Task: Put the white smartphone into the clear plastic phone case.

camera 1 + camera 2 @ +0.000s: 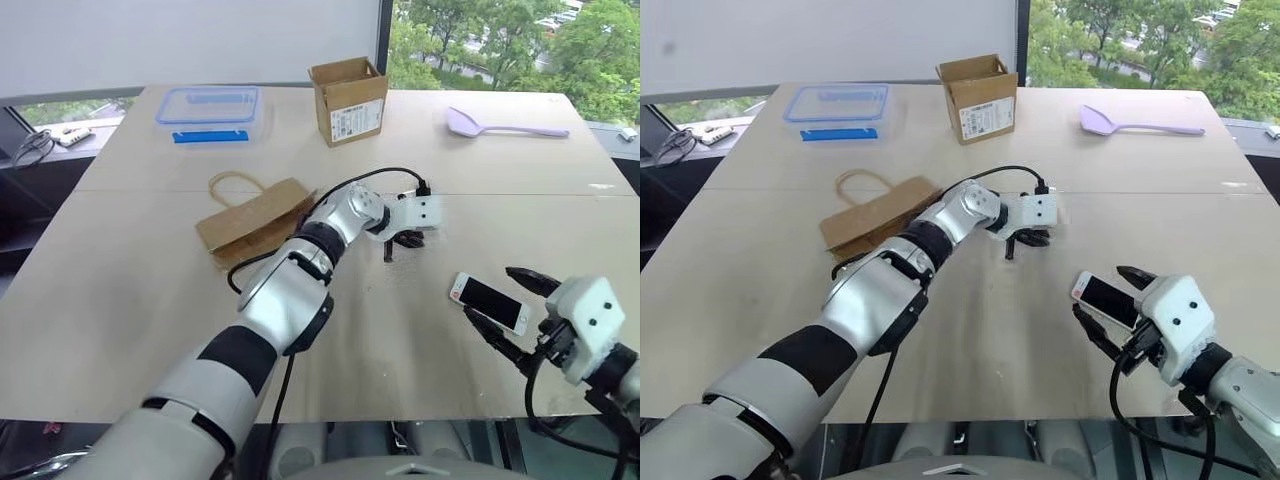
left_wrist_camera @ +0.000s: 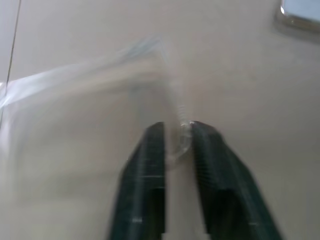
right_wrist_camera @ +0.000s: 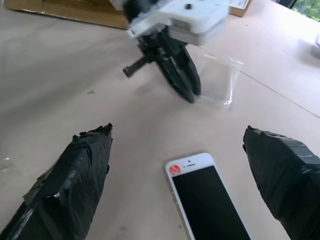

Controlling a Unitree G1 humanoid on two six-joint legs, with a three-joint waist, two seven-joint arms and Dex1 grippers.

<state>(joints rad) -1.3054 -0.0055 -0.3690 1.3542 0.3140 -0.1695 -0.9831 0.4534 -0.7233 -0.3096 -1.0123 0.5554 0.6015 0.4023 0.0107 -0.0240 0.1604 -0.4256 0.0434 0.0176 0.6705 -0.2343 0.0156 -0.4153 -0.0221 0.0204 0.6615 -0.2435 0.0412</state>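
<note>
Left gripper clenched on one edge of the clear case, fingertips down at the table. The case reaches away from the fingers, tilted off the surface. Right gripper spread wide, holding nothing. White phone lies screen up on the table between its two fingers, well apart from the case.

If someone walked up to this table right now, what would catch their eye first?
Probably the left gripper, stretched out to mid-table and pinched shut on the edge of the clear phone case, which is almost invisible against the tabletop. Next, the white smartphone, lying face up near the front right, with the right gripper open on either side of it. Behind lie a brown paper bag and an open cardboard box.
</note>
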